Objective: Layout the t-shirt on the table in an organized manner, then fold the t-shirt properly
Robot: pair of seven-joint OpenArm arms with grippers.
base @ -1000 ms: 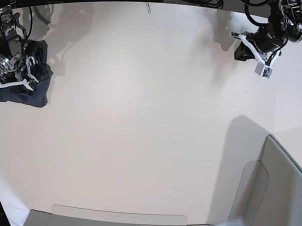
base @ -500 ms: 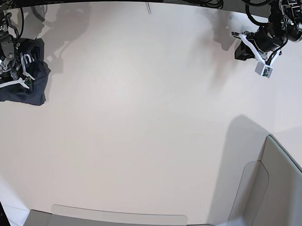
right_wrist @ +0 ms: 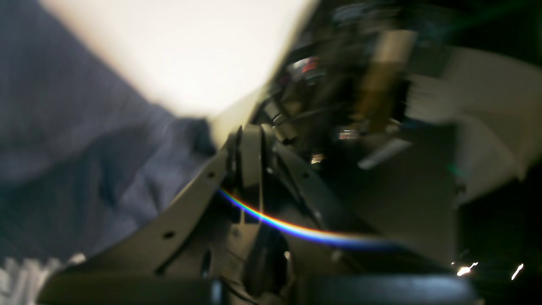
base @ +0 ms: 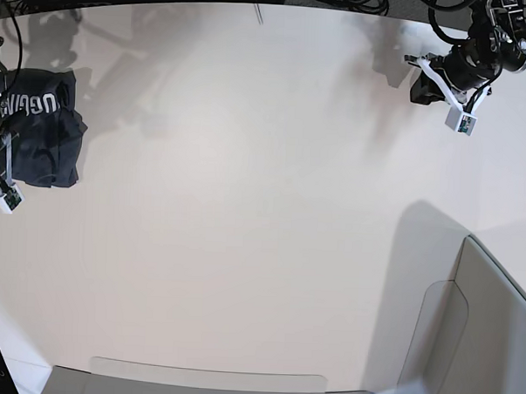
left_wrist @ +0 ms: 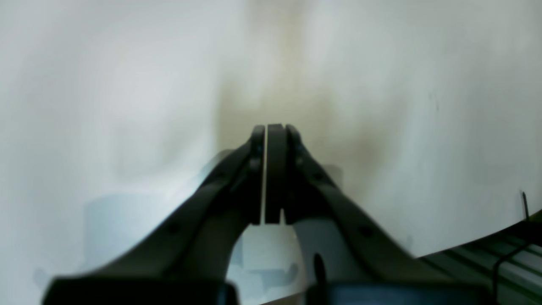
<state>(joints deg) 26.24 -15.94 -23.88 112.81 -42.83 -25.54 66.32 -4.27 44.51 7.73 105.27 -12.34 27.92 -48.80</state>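
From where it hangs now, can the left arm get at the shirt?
Probably not directly: the left gripper, shut, sits at the opposite far corner of the table from the bunched shirt. Nothing lies between them; the right gripper is beside it.

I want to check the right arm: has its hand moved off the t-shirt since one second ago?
Yes. In the base view the right hand has slid toward the table's left edge, leaving the t-shirt uncovered, lettering showing.

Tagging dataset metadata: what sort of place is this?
Likely a robotics lab bench: two arms over a large off-white table, cable bundles along the far edge, one crumpled t-shirt as the workpiece.
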